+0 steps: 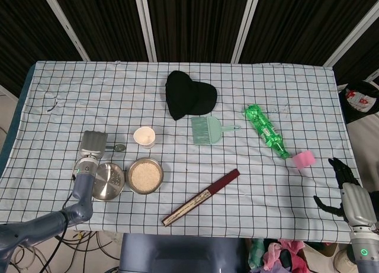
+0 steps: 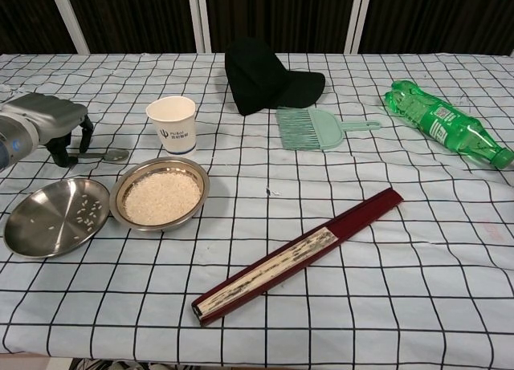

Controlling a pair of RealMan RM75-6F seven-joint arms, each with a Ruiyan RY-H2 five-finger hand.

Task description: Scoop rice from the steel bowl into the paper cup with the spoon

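A steel bowl (image 1: 145, 176) (image 2: 161, 195) full of white rice sits at the front left of the table. Just behind it stands the white paper cup (image 1: 144, 137) (image 2: 172, 124), upright. The metal spoon (image 1: 120, 147) (image 2: 115, 155) lies flat on the cloth left of the cup. My left hand (image 1: 93, 144) (image 2: 48, 121) hovers low over the spoon's handle, dark fingers curled down and pinching its end. My right hand (image 1: 349, 196) hangs over the table's right edge, fingers apart and holding nothing.
A shallow steel plate (image 1: 108, 180) (image 2: 55, 216) with a few rice grains touches the bowl's left side. Further off lie a black cap (image 2: 265, 75), a green brush (image 2: 309, 129), a green bottle (image 2: 442, 129), a folded fan (image 2: 297, 254) and a pink sponge (image 1: 304, 159).
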